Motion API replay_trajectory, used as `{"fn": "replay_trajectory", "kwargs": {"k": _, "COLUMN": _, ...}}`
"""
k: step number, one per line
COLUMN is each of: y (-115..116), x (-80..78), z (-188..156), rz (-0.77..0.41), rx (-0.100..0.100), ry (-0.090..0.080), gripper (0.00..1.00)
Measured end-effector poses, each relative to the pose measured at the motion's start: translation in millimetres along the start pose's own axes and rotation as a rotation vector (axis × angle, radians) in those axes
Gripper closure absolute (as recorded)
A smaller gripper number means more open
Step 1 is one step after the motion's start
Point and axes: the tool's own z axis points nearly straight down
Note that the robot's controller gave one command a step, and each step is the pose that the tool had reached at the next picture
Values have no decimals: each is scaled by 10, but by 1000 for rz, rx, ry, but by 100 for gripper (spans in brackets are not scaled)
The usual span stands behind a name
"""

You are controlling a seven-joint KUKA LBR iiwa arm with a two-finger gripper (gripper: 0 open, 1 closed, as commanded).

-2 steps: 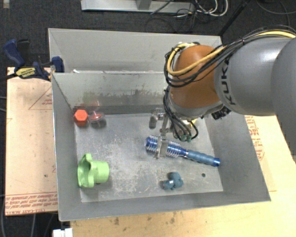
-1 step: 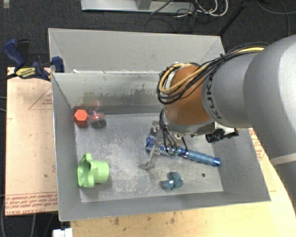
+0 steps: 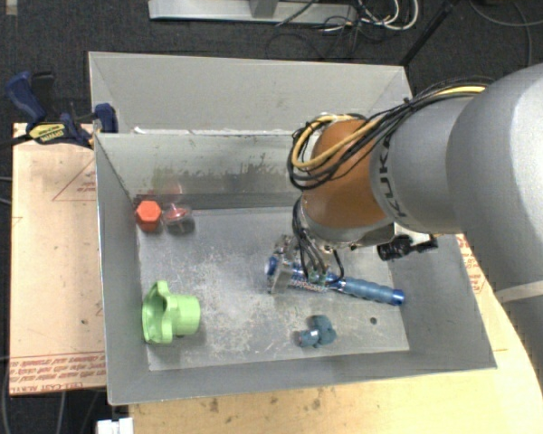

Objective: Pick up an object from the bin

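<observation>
Near the middle of the bin's floor, a little toward the right, lies a blue toothbrush (image 3: 362, 289), flat, with its handle pointing right and its bristled head pointing left. The hand (image 3: 300, 269) is down low right over that bristled head, hanging from the big grey arm (image 3: 489, 179) that comes in from the right. From where I stand the wrist and its cables block the view, so I cannot tell whether the hand is spread wide, narrowed or already closed on the brush, nor whether it is touching it. My reading is that this is the grasp itself: the descent looks finished and nothing is lifted yet. If so, the next move calls for a firm closing across the thin neck of the brush and then a straight rise, since a long, light thing gripped at one end may swing or slip. Counting outward in the bin (image 3: 253, 373), I make five things, one of each: the toothbrush; a small grey-blue piece (image 3: 315, 334) just in front of it; a green cup-like piece (image 3: 170, 313) on its side well off to the left; and, at the back left, an orange faceted block (image 3: 147, 213) with a small clear pinkish piece (image 3: 177, 218) just beside it.
</observation>
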Motion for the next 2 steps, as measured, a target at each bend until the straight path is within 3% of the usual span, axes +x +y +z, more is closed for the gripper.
{"fn": "replay_trajectory", "kwargs": {"k": 1, "y": -15, "x": 190, "z": -1244, "rz": -29, "rx": -3, "ry": -8, "gripper": 100}}
{"fn": "replay_trajectory", "kwargs": {"k": 2, "y": -40, "x": 171, "z": -1888, "rz": -395, "rx": 0, "ry": -7, "gripper": 100}}
